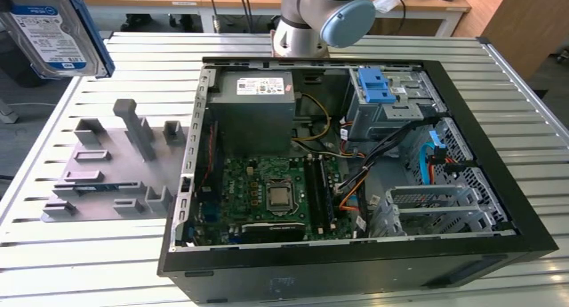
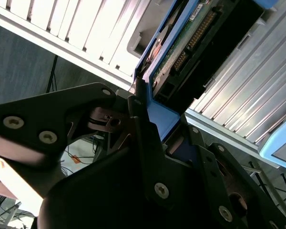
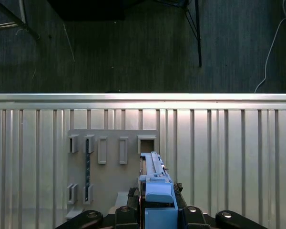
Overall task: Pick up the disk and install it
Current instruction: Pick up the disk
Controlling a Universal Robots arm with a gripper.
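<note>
Pincer (image 2: 161, 125) grips the disk (image 2: 181, 43) by its blue frame, above the table (image 3: 229, 152)

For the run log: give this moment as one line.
gripper: shut on disk | disk: held in air, not installed | computer case: open

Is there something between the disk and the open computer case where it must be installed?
Nothing visible blocks the way. The hand holds the disk in the air, at the exterior view's left of the open case. The grey holder lies lower, on the table. Inside the case, cables cross.
</note>
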